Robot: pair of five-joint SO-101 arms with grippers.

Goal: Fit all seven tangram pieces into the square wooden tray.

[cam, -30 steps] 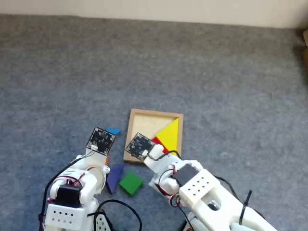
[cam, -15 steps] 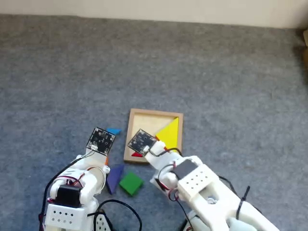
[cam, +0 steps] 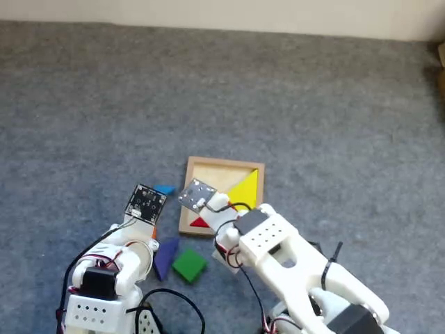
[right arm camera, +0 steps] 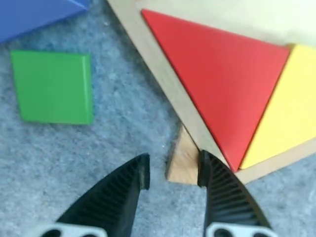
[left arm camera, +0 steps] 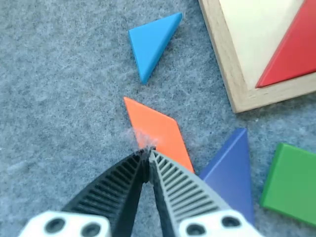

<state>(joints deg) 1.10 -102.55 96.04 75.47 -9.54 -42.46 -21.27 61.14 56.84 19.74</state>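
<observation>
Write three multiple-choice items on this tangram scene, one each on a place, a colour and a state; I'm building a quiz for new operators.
1. Where does the green square lie relative to the wooden tray?
A. Inside it
B. On the carpet beside it
C. Leaning on its rim

2. What colours are the two triangles seen in the tray?
A. Red and yellow
B. Orange and green
C. Both purple

3. How is the left end effector?
A. Shut, with nothing between
B. Wide open
C. Shut on the green square

Answers:
1 B, the right wrist view shows the square flat on the carpet, apart from the tray's edge.
2 A, the red triangle and the yellow triangle sit side by side inside the rim.
3 A, it is closed to a point at the edge of the orange parallelogram.
</observation>
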